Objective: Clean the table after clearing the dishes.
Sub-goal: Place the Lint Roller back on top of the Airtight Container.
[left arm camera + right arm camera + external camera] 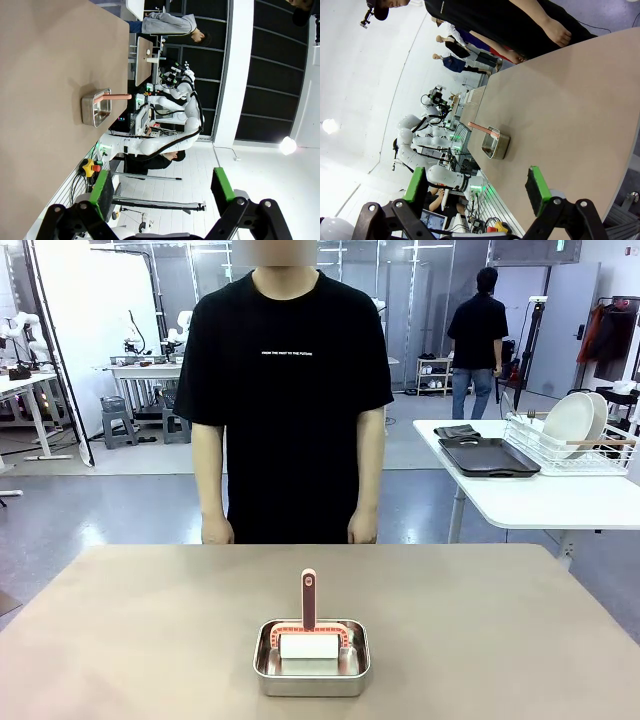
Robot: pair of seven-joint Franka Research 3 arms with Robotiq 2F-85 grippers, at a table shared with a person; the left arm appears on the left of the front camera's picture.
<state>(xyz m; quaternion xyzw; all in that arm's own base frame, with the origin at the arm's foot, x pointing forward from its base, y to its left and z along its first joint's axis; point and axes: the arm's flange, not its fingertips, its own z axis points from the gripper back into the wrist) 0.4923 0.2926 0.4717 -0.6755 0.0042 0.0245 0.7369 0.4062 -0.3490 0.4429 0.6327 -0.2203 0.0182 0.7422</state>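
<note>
The beige table (150, 630) is bare apart from a small steel pan (312, 658) near its front middle. The pan holds a white scrubber with a pink upright handle (309, 598). The dishes (572, 422), white plates, stand in a wire rack on the white side table at the right, next to a dark tray (487, 455). My left gripper (162, 192) is open and empty, off the table's edge, with the pan (96, 107) far ahead. My right gripper (476, 185) is also open and empty, off the table's edge, well short of the pan (496, 144).
A person in a black T-shirt (290, 390) stands at the far edge, both hands hanging at the sides. The white side table (540, 500) stands to the right behind the main table.
</note>
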